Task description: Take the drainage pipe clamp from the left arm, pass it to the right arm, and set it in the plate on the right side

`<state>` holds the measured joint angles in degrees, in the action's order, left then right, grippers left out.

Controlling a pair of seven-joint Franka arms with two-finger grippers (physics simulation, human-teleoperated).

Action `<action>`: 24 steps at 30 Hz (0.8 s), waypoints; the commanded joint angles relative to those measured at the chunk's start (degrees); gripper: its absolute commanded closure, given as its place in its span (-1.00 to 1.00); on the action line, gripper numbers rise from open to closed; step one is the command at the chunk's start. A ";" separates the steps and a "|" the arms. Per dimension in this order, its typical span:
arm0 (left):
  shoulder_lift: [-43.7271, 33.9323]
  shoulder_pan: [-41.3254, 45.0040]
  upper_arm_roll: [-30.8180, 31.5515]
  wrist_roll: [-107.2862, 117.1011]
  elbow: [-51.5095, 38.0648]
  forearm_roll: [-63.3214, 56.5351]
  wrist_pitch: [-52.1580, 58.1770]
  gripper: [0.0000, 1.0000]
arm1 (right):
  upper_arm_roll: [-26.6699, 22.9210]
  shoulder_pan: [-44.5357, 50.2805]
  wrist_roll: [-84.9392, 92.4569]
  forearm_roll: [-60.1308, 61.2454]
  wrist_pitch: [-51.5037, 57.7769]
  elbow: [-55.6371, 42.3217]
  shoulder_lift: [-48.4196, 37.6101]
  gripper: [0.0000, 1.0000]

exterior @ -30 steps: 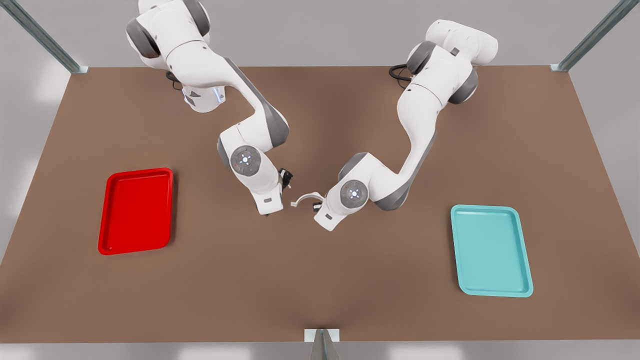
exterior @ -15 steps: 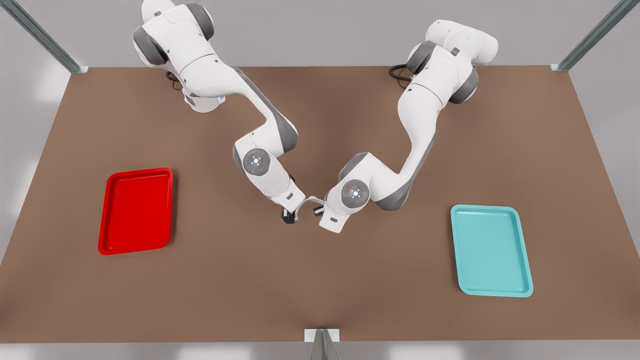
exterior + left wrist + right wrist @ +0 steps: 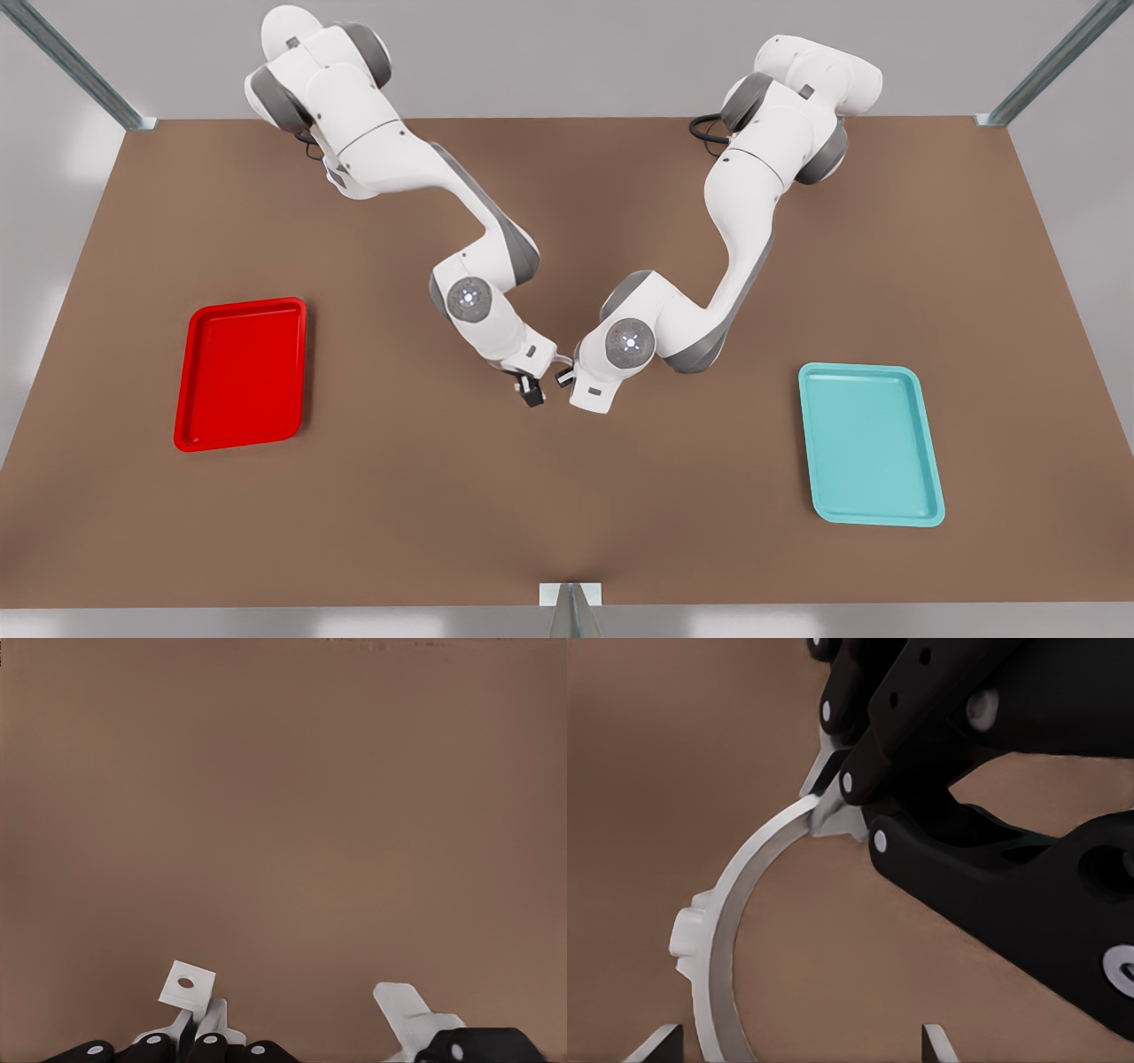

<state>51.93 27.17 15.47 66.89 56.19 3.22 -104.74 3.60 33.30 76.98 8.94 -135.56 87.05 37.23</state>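
Observation:
The drainage pipe clamp (image 3: 744, 877) is a thin white half-ring held above the table's middle. My left gripper (image 3: 831, 802), black-fingered, is shut on one end of it. That end's holed tab (image 3: 187, 981) sticks out past the left gripper (image 3: 202, 1029). My right gripper (image 3: 797, 1047) is open, one fingertip on each side of the clamp's arc, not clamping it. In the front view the right gripper (image 3: 532, 391) and left gripper (image 3: 562, 375) meet nearly tip to tip, mostly hiding the clamp. The red plate (image 3: 241, 373) lies at the front view's left.
A teal tray (image 3: 870, 445) lies at the front view's right, beside the left arm. Brown tabletop (image 3: 567, 496) stretches between the trays and toward the near edge. Metal frame posts stand at the table's far corners.
The right arm has swung toward the front view's right and brought its gripper onto the clamp. The left arm has barely moved and keeps holding the clamp.

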 commanded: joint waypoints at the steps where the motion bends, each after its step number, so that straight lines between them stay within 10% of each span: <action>1: -0.25 -0.19 0.00 4.39 -0.03 0.12 0.24 0.57 | 0.01 0.27 10.64 0.02 -2.07 -0.04 0.83 -1.00; 6: -0.25 -0.27 0.00 4.47 -0.03 0.03 0.06 0.57 | 0.01 1.59 9.41 0.28 -3.92 -0.12 1.62 -0.98; 8: -0.16 -0.27 0.00 4.47 -0.03 0.12 -0.11 0.57 | 0.01 1.50 9.50 0.20 -3.92 -0.12 1.62 0.02; 11: -0.16 -0.27 0.00 5.26 -0.03 0.12 -0.46 0.49 | 0.01 1.50 9.41 0.20 -3.83 -0.04 1.71 0.57; 12: -0.08 -0.54 0.00 5.35 -0.03 0.12 -0.99 -0.84 | 0.01 1.33 9.33 0.20 -3.83 -0.04 1.71 0.57; 13: -0.08 -0.54 0.00 5.44 -0.03 0.21 -1.08 -1.00 | 0.01 1.24 9.33 0.20 -3.74 -0.04 1.62 0.57; 24: -11.77 -27.52 3.34 -42.27 -5.04 -11.39 35.92 -1.00 | -1.05 -9.39 10.20 -0.51 2.05 2.25 -3.39 0.57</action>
<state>41.07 0.89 18.72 62.43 51.36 -0.39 -85.47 2.75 25.46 84.14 8.91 -136.83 89.10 34.67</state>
